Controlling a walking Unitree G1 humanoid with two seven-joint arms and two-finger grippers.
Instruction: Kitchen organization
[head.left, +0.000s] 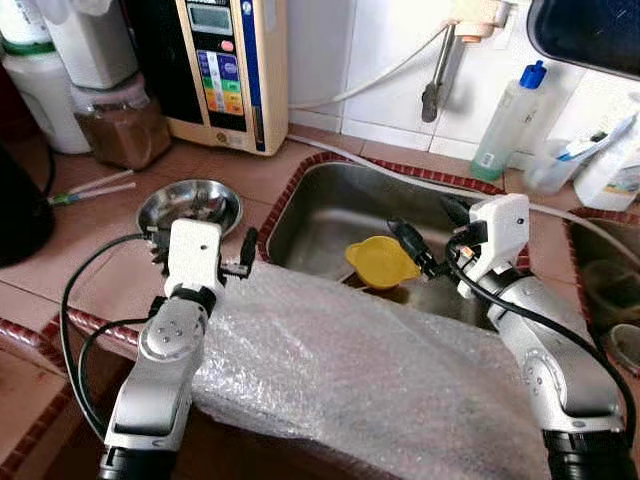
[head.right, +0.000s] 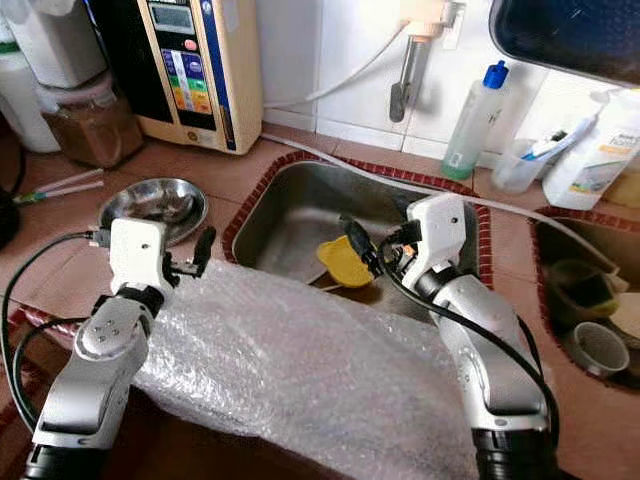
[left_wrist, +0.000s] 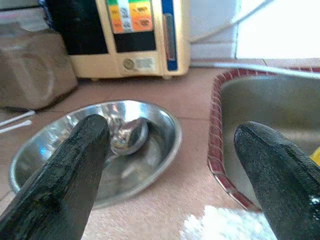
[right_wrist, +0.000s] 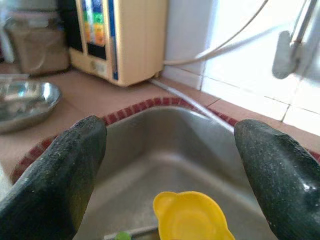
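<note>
Left gripper (head.left: 205, 255) spread wide, holding nothing, just above the counter near the steel bowl (head.left: 188, 206). Right gripper (head.left: 418, 238) wide too, empty, over the sink (head.left: 320, 215) by the yellow cup (head.left: 381, 262)

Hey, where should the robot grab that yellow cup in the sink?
Probably by the rim of the yellow cup, coming from above with the right gripper, whose fingers are open just beside it. It looks upright in the sink, leaving its thin rim exposed.
</note>
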